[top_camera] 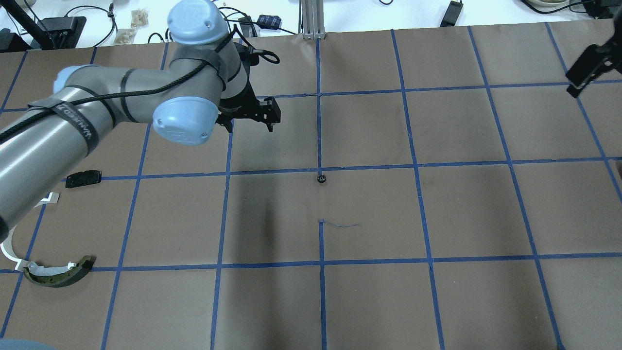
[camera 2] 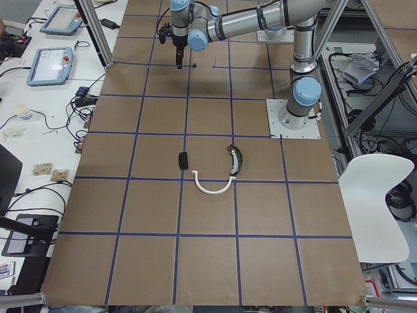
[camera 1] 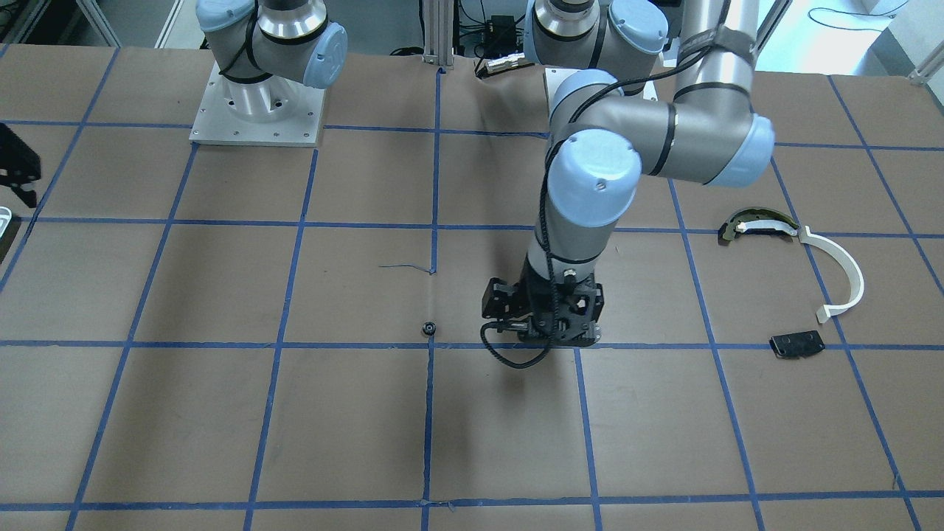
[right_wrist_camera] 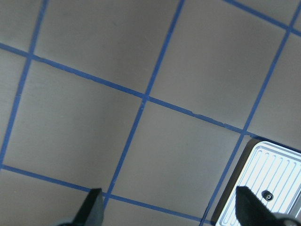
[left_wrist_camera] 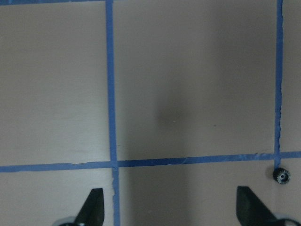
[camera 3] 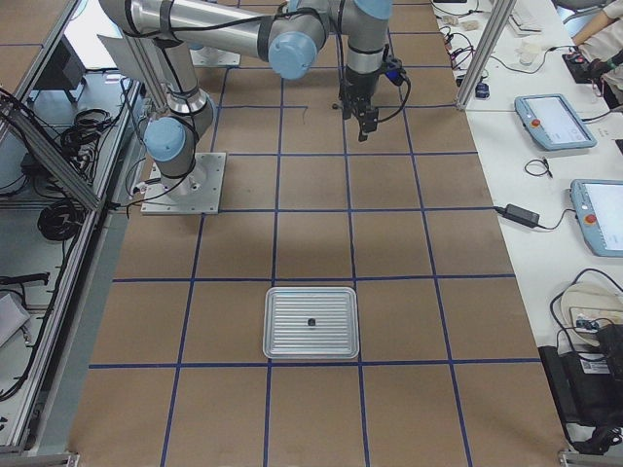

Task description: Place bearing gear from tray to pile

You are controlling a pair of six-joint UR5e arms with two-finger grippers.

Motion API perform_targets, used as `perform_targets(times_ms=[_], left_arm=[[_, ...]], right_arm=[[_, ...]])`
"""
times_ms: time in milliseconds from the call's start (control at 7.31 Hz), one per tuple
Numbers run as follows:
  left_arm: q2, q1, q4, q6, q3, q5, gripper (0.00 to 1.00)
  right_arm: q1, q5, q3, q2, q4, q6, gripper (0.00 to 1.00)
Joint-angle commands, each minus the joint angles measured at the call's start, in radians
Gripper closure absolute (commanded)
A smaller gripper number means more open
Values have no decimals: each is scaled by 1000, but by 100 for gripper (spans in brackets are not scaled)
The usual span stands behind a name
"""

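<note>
A small black toothed bearing gear (top_camera: 321, 178) lies on a blue tape crossing (top_camera: 319, 169), at 4 o'clock from the left gripper (left_wrist_camera: 170, 203) in the overhead view. That gripper hangs spread wide, empty. The right gripper (right_wrist_camera: 169, 203), equally wide and empty, hovers near the ribbed silver tray (right_wrist_camera: 277, 169), which holds a second gear (right_wrist_camera: 267, 194). The pile's white half-ring (camera 1: 857, 279) lies far off at 8 o'clock.

- Left arm (top_camera: 97, 116): stretched far forward, forearm near level, wrist turned straight down.
- Left gripper (left_wrist_camera: 170, 207): pointing down, hanging clear of the surface below, jaws spread wide, holding nothing.
- Right gripper (right_wrist_camera: 169, 207): off at the robot's far right, raised, jaws spread wide, holding nothing.
</note>
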Motion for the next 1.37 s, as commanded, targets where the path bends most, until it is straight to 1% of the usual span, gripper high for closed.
perform_targets(times_ms=[0, 137, 274, 410, 547, 684, 821, 957, 1231], left_arm=[[-102, -100, 34, -58, 35, -1, 0], [-128, -127, 37, -67, 37, -2, 0], [-151, -144, 41, -72, 37, -16, 0], [-166, -150, 48, -73, 37, -31, 0], [-182, -167, 62, -75, 37, -31, 0], [-202, -180, 79, -87, 37, -33, 0], [-211, -184, 79, -91, 35, -33, 0], [-214, -187, 79, -92, 35, -33, 0], [-229, -200, 82, -92, 29, -33, 0]], right_arm=[[-190, 4, 54, 34, -77, -188, 0], [-212, 6, 73, 52, -129, -300, 0], [-250, 7, 93, 87, -210, -404, 0], [-325, 24, 113, 132, -264, -467, 0], [-387, 74, 128, 187, -349, -559, 0], [-419, 84, 144, 263, -466, -654, 1], [-474, 88, 150, 331, -506, -692, 2], [-508, 88, 151, 374, -520, -715, 2], [-515, 93, 150, 408, -542, -721, 4]])
